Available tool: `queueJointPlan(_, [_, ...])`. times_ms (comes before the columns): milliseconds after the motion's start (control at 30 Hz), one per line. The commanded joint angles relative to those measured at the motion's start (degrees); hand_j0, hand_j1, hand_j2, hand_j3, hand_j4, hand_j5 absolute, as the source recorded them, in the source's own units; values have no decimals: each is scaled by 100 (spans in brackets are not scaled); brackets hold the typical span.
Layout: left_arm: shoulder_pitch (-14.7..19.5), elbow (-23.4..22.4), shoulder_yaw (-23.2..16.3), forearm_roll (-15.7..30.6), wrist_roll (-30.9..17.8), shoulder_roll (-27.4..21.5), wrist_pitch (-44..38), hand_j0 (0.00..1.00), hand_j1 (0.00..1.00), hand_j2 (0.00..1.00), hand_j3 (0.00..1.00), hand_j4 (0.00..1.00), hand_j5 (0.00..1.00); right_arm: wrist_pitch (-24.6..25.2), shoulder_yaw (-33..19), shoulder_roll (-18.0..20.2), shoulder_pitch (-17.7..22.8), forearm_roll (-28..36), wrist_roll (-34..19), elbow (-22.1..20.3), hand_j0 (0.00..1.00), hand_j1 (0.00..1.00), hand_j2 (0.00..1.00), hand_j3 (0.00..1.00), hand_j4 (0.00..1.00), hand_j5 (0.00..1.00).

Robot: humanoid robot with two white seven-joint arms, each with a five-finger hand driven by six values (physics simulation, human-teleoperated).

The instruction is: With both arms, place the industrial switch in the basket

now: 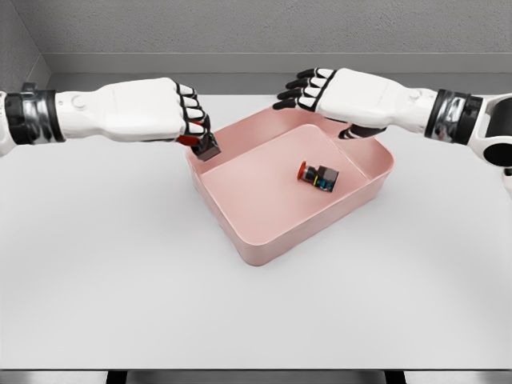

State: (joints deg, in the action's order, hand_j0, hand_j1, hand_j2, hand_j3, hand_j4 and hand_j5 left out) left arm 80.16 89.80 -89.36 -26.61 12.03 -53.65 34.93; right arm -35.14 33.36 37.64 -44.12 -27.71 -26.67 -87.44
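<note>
White table (120,264); one switch (319,175) in basket (272,240); left hand (186,120) grasping another switch (206,147); right hand (316,90) released.

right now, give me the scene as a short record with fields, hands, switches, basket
left hand: fingers curled on a small switch, at the basket's left rim
right hand: fingers relaxed, holding nothing, above the basket's far rim
basket: pink, sits at an angle on the white table
second switch: red-capped, lies on its side on the basket floor
task state: one switch in the basket, one at the rim in the left hand
</note>
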Motion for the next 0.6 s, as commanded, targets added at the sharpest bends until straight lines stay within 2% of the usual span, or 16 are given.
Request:
queueJointPlan(0, [0,-15,24,42,1,188,7,43,43,43,43,43,43,14,-14,120,0,64,12,-10,100,100,100,100,100,100])
queueJointPlan(167, [-35,-68,112,33,1,435,7,43,43,43,43,43,43,14,-14,296,44,73,179,-18,100,100,100,100,100,100])
queueJointPlan(267, [-70,-76,121,15,-8,558,7,43,43,43,43,43,43,14,38,560,132,73,205,-97,100,100,100,100,100,100])
queueJointPlan(300, [-79,-76,121,15,-8,567,7,43,43,43,43,43,43,14,39,683,132,73,416,-133,100,100,100,100,100,100])
queueJointPlan(433, [-88,-85,121,-11,-8,716,7,43,43,43,43,43,43,14,21,1087,255,73,654,-291,100,100,100,100,100,100])
queueJointPlan(567, [-97,-199,121,-11,-8,874,7,43,43,43,43,43,43,14,-5,1298,334,73,671,-291,100,100,100,100,100,100])
